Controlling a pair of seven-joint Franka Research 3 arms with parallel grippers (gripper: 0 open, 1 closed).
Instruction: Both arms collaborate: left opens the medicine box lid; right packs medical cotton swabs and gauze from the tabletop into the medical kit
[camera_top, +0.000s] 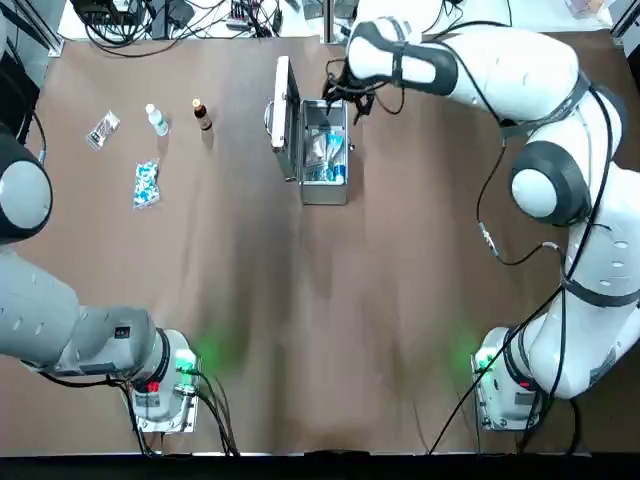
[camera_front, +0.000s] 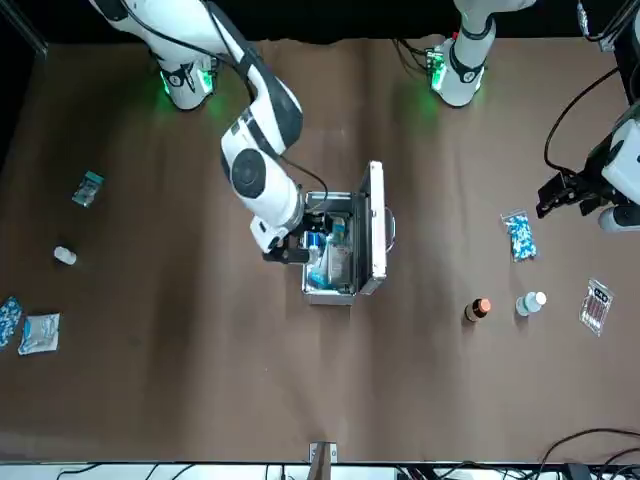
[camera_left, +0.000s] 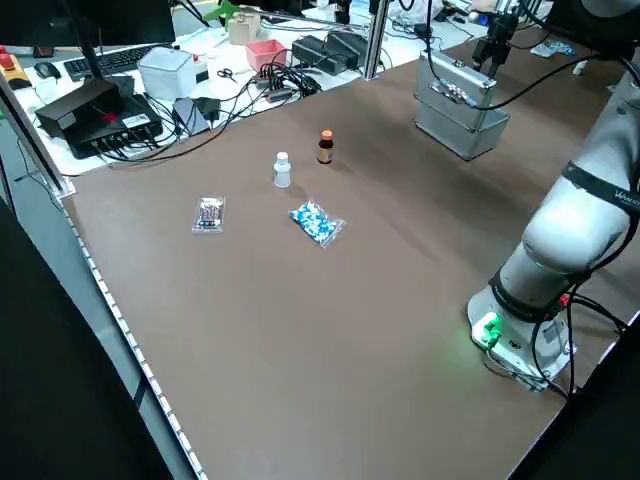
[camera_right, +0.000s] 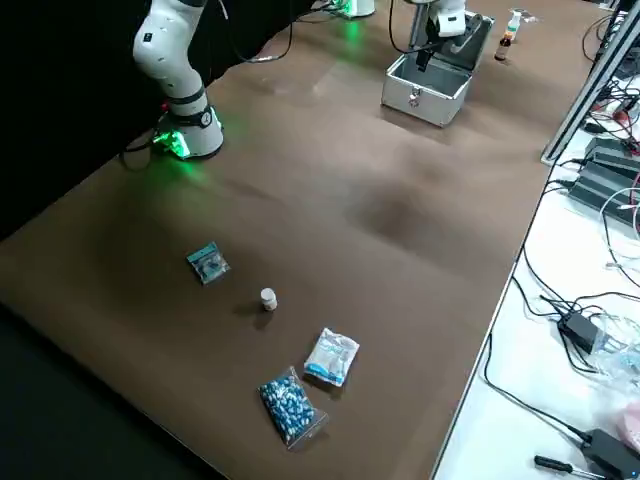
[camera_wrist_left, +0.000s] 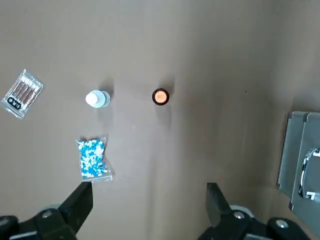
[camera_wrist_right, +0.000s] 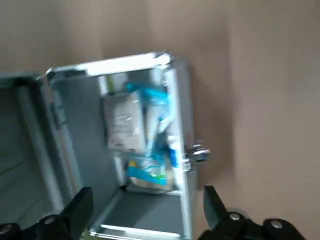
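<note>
The right wrist view is motion-blurred, so the white and blue packets (camera_wrist_right: 137, 135) lying in the medical kit (camera_wrist_right: 177, 150) beneath the right gripper (camera_wrist_right: 145, 212) cannot be told apart as gauze or swabs, and the kit's lid (camera_wrist_right: 25, 145) is cut off by that picture's edge; the top view hides the right gripper's fingers behind its own wrist. The left gripper (camera_wrist_left: 150, 205) hangs wide apart, its body cut off by the left wrist picture's edge; far from it, the small clear packet (camera_wrist_left: 22, 92) holds thin sticks too small to identify, and the kit's lid with its handle (camera_wrist_left: 305, 167) runs off that frame.
</note>
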